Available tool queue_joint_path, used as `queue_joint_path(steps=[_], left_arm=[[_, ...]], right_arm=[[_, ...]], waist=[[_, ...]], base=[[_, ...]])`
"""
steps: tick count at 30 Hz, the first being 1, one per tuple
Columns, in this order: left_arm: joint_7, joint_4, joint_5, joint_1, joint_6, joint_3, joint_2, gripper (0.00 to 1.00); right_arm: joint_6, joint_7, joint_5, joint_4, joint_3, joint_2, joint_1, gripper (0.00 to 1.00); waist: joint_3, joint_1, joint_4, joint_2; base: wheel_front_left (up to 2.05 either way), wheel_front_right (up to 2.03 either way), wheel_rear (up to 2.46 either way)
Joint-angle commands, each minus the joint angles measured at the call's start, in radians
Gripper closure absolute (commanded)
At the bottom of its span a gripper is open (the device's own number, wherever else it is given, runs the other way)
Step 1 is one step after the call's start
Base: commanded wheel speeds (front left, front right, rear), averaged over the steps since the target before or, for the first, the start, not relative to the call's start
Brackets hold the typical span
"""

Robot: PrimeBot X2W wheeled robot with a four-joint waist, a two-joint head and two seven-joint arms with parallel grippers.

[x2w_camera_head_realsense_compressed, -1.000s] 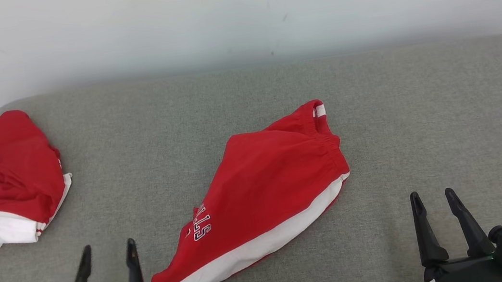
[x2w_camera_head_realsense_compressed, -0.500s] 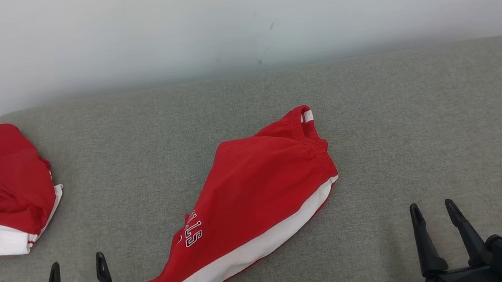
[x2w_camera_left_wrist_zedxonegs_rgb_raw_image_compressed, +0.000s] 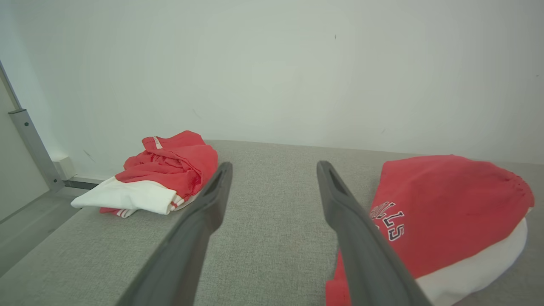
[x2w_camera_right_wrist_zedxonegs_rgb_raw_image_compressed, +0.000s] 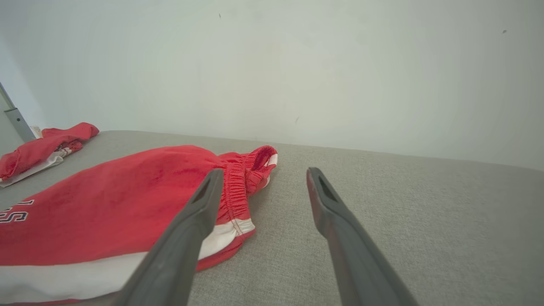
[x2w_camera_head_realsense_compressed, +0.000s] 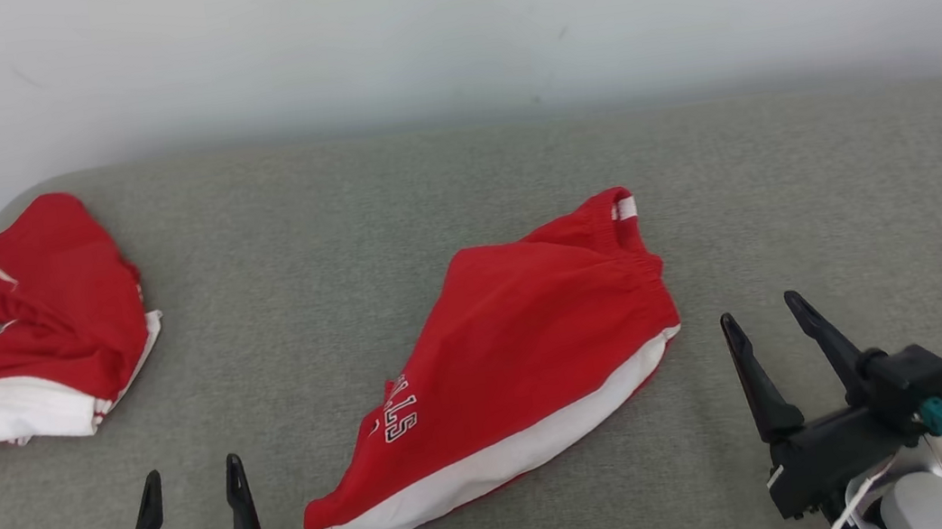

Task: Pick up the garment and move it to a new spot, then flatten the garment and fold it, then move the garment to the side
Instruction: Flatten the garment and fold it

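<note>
Red shorts (x2w_camera_head_realsense_compressed: 529, 357) lying centred on grey cushion (x2w_camera_head_realsense_compressed: 834, 189), lettering partly lost in a fold. Left gripper (x2w_camera_head_realsense_compressed: 189, 473) spread, empty, near hem; right gripper (x2w_camera_head_realsense_compressed: 757, 306) spread, empty, moved nearer waistband.

Surface: you have a grey fabric pad (x2w_camera_head_realsense_compressed: 293, 224).
Far left: crumpled red-and-white cloth pile (x2w_camera_head_realsense_compressed: 58, 305) on it.
Behind: plain white wall (x2w_camera_head_realsense_compressed: 439, 23).

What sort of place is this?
Probably a lab test bench: grey fabric-covered table against a bare white wall, with red shorts mid-table and a second red pair at its left end.
</note>
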Motion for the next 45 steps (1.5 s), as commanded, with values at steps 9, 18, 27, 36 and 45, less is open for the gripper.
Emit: queue_joint_path(steps=[9,18,27,36,45], left_arm=[[-0.003,0.029,0.028,-0.056,-0.045,0.008,-0.054,0.00],[-0.003,0.058,0.036,-0.087,-0.071,0.006,-0.081,0.00],[-0.003,0.081,0.042,-0.057,-0.081,0.018,-0.088,0.00],[-0.003,0.098,0.044,-0.019,-0.093,0.031,-0.091,0.00],[-0.003,0.106,0.038,-0.021,-0.094,0.034,-0.092,0.00]], right_arm=[[0.003,0.017,0.052,0.231,0.112,-0.079,-0.181,0.00],[0.003,0.007,0.138,0.413,0.200,-0.105,-0.267,1.00],[0.002,-0.001,0.198,0.402,0.244,-0.094,-0.228,1.00],[0.002,0.000,0.181,0.187,0.213,-0.115,-0.056,1.00],[0.002,0.038,0.156,-0.027,0.143,-0.129,0.128,1.00]], waist=[[0.074,0.0000,0.122,0.0000],[0.103,0.0000,0.179,0.0000],[0.051,0.0000,0.132,0.0000],[-0.004,0.0000,0.030,0.0000],[0.006,0.0000,-0.031,0.0000]], base=[[0.00,0.00,0.00],[0.00,0.00,0.00],[0.00,0.00,0.00],[0.00,0.00,0.00],[0.00,0.00,0.00]])
